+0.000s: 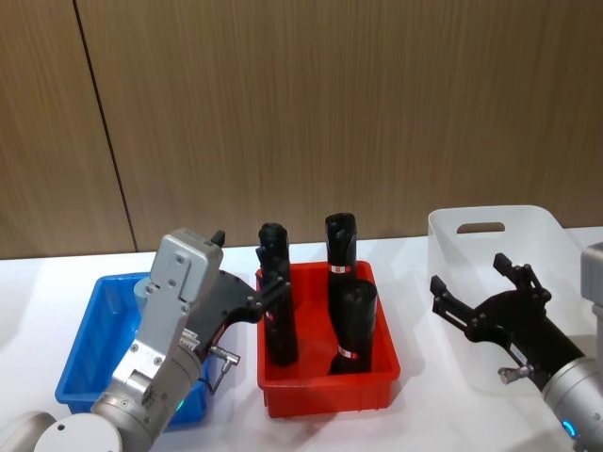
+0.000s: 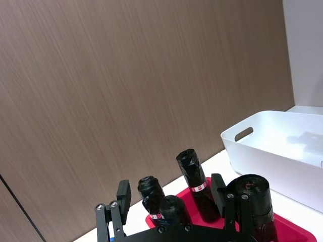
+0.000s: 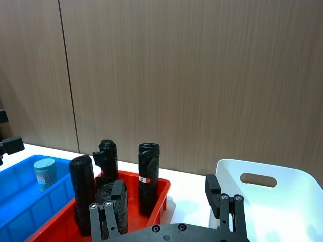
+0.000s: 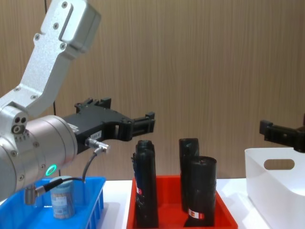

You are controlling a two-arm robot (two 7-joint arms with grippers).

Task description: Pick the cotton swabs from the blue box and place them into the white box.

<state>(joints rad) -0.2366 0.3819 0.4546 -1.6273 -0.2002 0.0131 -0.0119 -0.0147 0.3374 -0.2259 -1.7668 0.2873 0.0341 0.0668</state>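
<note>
Left gripper (image 1: 251, 266) is the nearer one, fingers spread empty over the blue box (image 1: 83, 350) edge, with the cotton swabs (image 4: 62, 198) jar upright below, off to their left, while the right gripper (image 1: 471, 275) hangs open by the white box (image 1: 480, 215).

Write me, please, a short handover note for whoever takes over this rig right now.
Left pincer: open and empty, raised between the blue box and the red tray.
Right pincer: open and empty, raised at the left side of the white box.
One cotton swabs jar stands upright in the blue box; the left arm hides part of that box.
Done: no jar can be seen in the white box.
Left: grasp the jar and set it in the white box. The black rolls in the red tray are not part of the job.
</note>
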